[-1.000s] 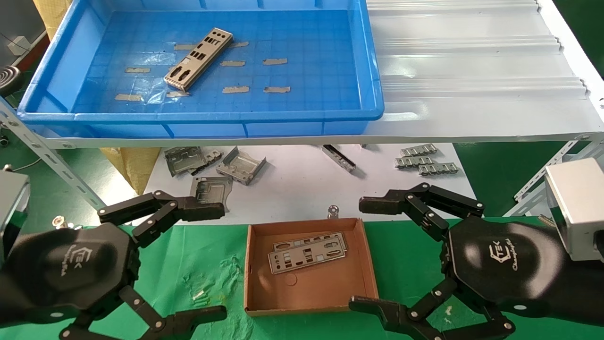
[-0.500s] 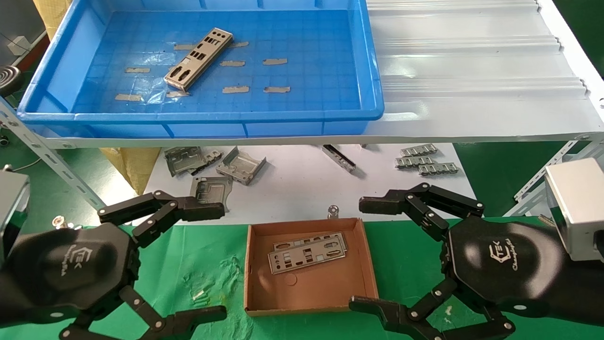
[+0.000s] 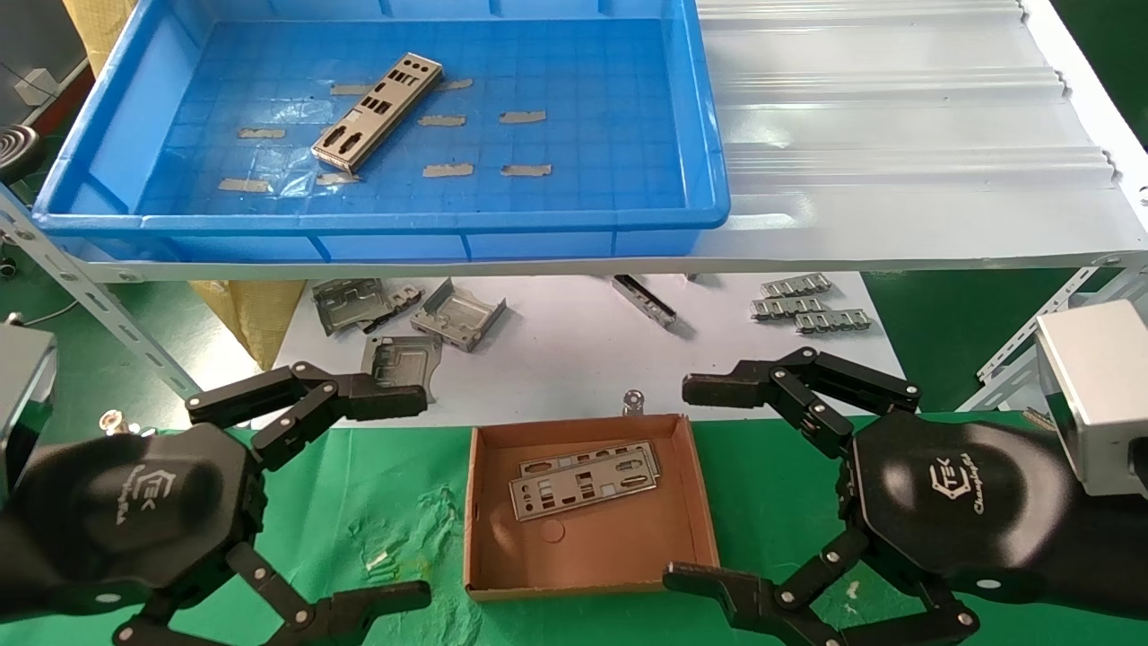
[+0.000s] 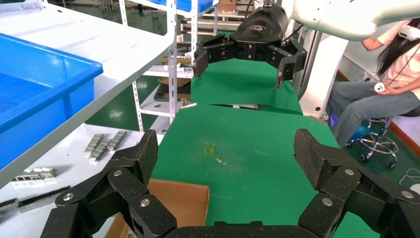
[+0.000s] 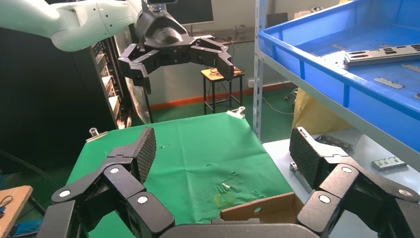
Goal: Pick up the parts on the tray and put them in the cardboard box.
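Both my left gripper [image 3: 395, 498] and right gripper [image 3: 695, 484] hang spread and empty beside the cardboard box [image 3: 587, 561], so next I must reach for the last plate [image 3: 377, 112] in the tray [image 3: 404, 220].

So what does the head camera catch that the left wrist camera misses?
Unlike the left wrist view, the head view shows the plate lying in the blue tray and two plates inside the cardboard box. Only the left wrist view shows a seated person. Both show the open left claw and the open right claw.
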